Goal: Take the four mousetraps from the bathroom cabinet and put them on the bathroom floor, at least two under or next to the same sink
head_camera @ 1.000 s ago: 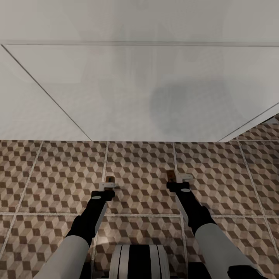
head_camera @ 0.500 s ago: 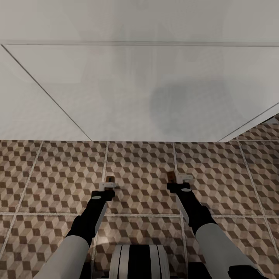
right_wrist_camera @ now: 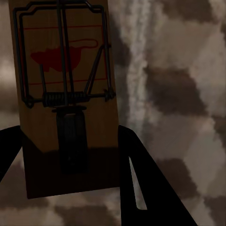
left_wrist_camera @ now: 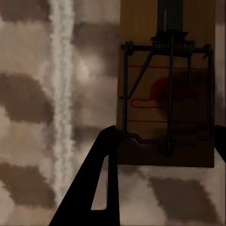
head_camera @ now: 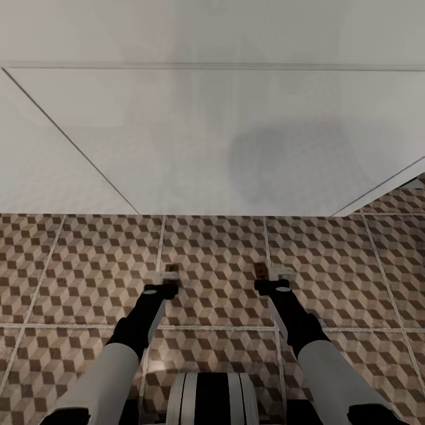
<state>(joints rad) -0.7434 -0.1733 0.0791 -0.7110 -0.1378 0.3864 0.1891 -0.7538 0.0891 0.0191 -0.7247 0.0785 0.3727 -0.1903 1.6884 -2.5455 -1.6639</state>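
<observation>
Two mousetraps are held low over the bathroom floor (head_camera: 88, 260), just in front of the white front of the bathroom sink (head_camera: 212, 136). My left gripper (head_camera: 167, 277) is shut on one mousetrap (head_camera: 170, 270), whose wooden board, wire spring and red mark fill the left wrist view (left_wrist_camera: 167, 94) between the dark fingers (left_wrist_camera: 94, 188). My right gripper (head_camera: 277, 275) is shut on the other mousetrap (head_camera: 258, 270). In the right wrist view that board (right_wrist_camera: 66, 70) sits between the gripper (right_wrist_camera: 68, 132) fingers. The cabinet is out of view.
The sink's white panel spans the upper half of the head view, with a side face running off at the right (head_camera: 383, 189). Cube-patterned tiles with pale grout lines (head_camera: 160, 242) stretch to both sides. My own base (head_camera: 212, 398) shows at the bottom.
My left arm has reached slightly forward and lower, carrying its mousetrap with it. The right arm and its mousetrap have barely moved.
</observation>
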